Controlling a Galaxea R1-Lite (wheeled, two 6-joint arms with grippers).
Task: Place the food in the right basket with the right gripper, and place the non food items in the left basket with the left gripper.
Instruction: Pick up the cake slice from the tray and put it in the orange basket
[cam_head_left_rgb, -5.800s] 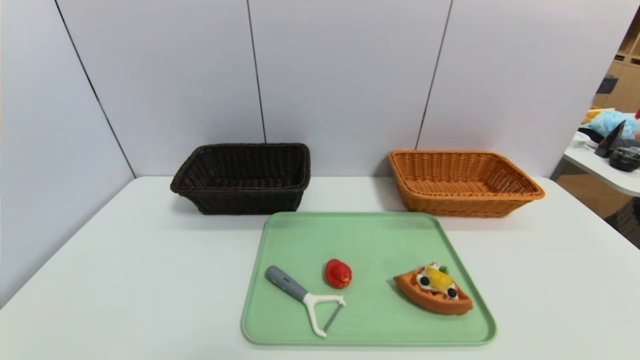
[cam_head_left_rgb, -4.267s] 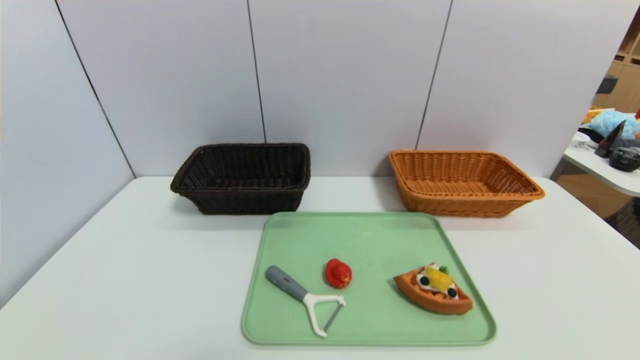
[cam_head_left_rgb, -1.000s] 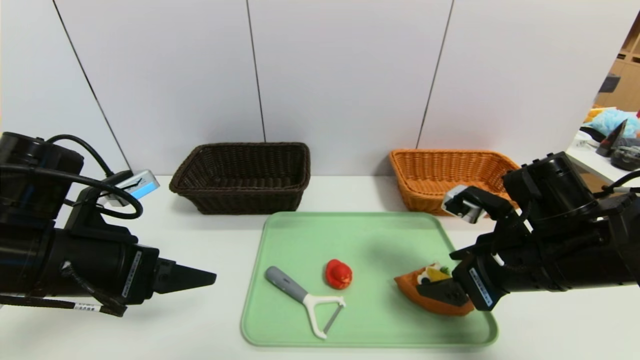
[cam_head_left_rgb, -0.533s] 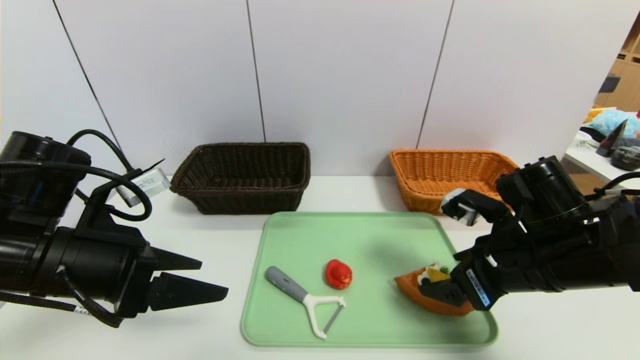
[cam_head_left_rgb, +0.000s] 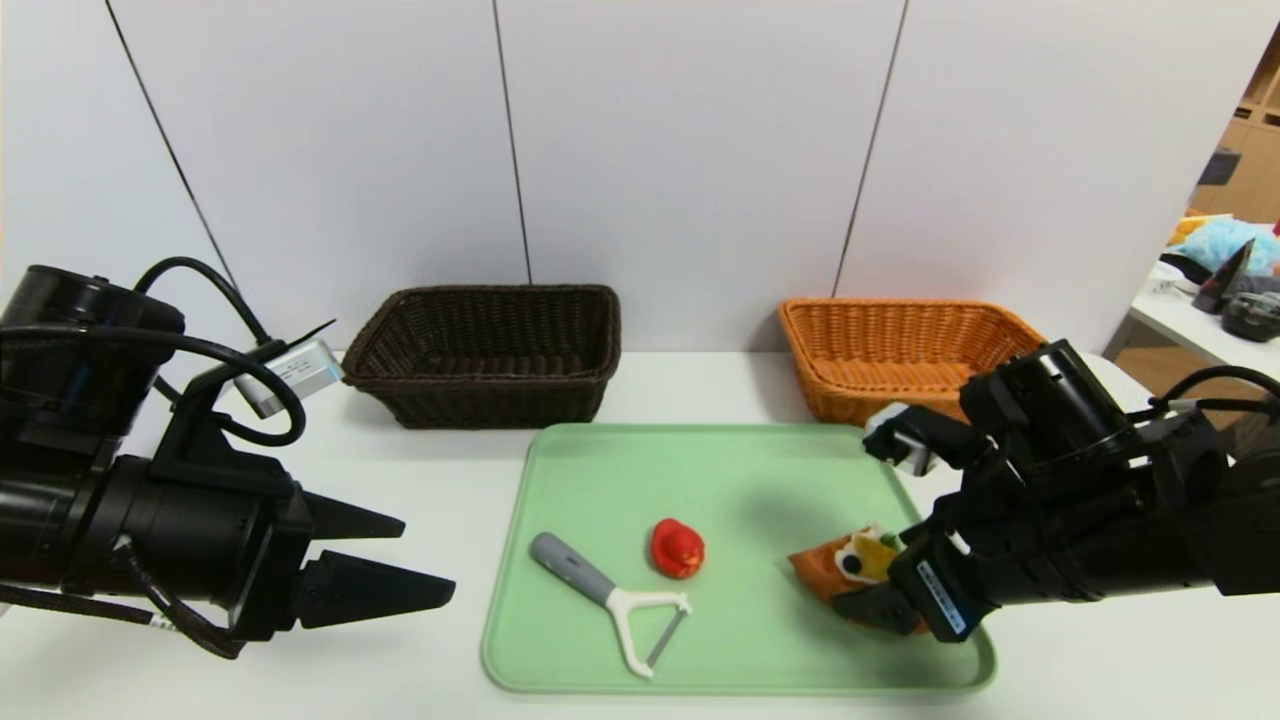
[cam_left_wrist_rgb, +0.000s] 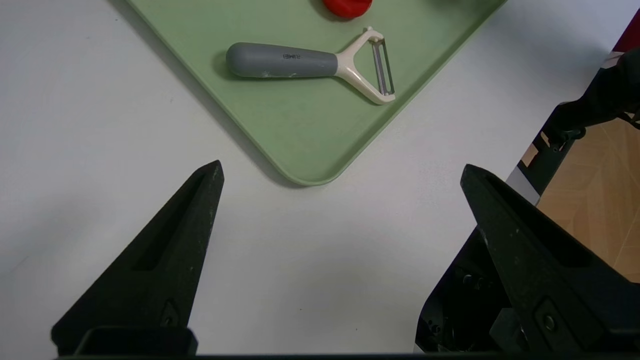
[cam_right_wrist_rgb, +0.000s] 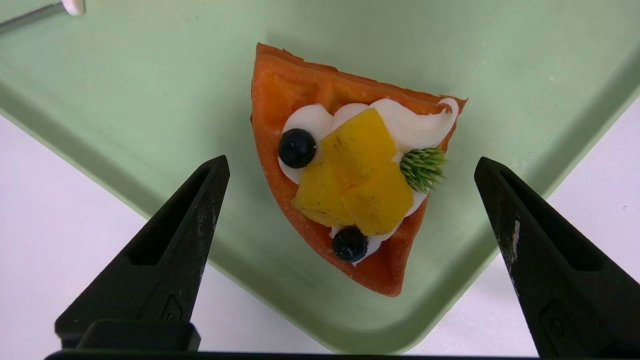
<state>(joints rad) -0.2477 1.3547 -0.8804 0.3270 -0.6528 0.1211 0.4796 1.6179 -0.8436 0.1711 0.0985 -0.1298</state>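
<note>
tabletop (cam_head_left_rgb: 300, 620) carrying green tray (cam_head_left_rgb: 720, 470) | left basket (cam_head_left_rgb: 485, 355) and right basket (cam_head_left_rgb: 880, 350) beyond tray | left tool (cam_head_left_rgb: 385, 560) spread, beside tray's left edge | right tool (cam_right_wrist_rgb: 350, 170) spread, straddling waffle wedge (cam_right_wrist_rgb: 345, 180) at tray's right | peeler (cam_head_left_rgb: 610, 600), red toy (cam_head_left_rgb: 677, 548) on tray, unobstructed

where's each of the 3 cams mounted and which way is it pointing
Head view: on the robot's head, looking forward and down at the green tray and both baskets; shows both arms, left gripper open beside the tray.
Left wrist view: on the left wrist, looking down past its open fingers at the peeler.
Right wrist view: on the right wrist, looking down at the waffle wedge between the open right gripper fingers.
Shared: the tray appears in all three views; the peeler in the head and left wrist views.
</note>
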